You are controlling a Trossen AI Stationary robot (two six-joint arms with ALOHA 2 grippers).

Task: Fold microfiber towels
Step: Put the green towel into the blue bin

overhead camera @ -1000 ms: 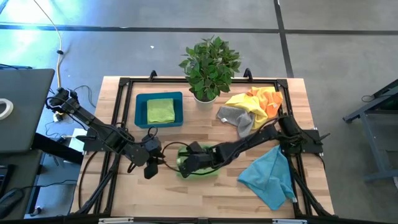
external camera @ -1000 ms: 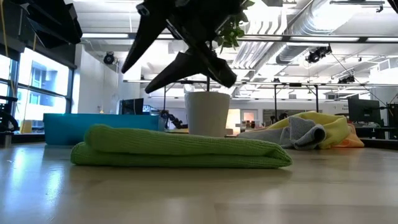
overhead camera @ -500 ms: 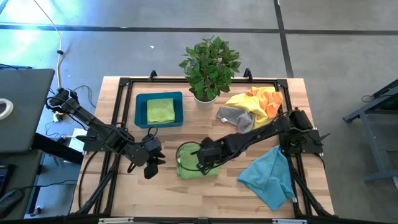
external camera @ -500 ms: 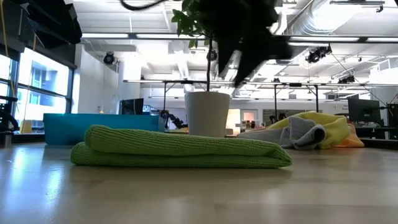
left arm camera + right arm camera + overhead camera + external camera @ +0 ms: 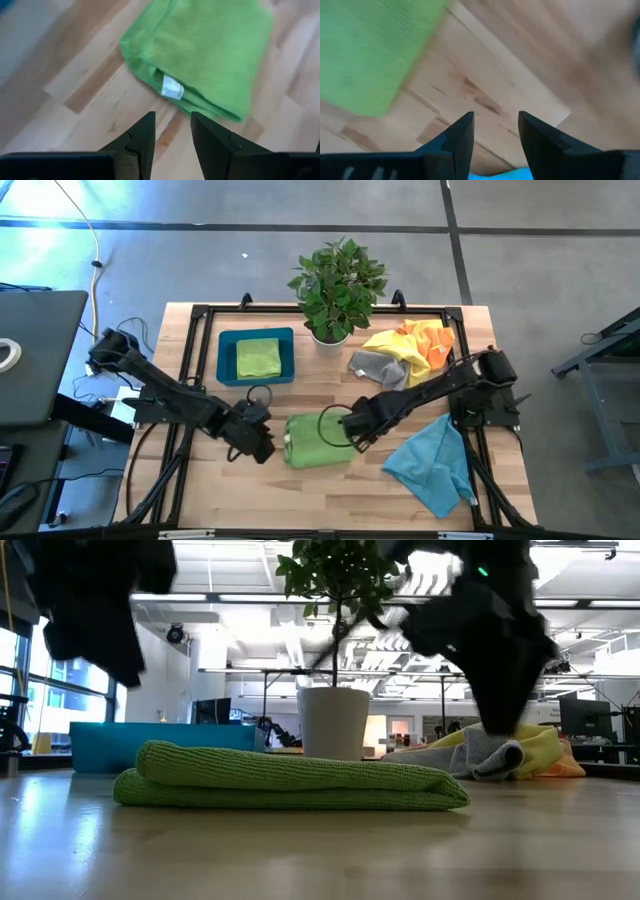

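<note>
At the left of your table [image 5: 400,490] the left gripper [image 5: 262,446] hangs just beside the left edge of the folded green towel [image 5: 318,441], jaws a narrow gap apart and empty. Behind it, a second green towel [image 5: 259,358] lies in the blue tray [image 5: 225,360]. The folded towel sits flat near the middle front. At its right edge you have the right gripper [image 5: 354,429], jaws parted, holding nothing. Farther right lie a grey towel [image 5: 381,369], a yellow-orange heap [image 5: 415,343] and a blue towel [image 5: 435,461].
</note>
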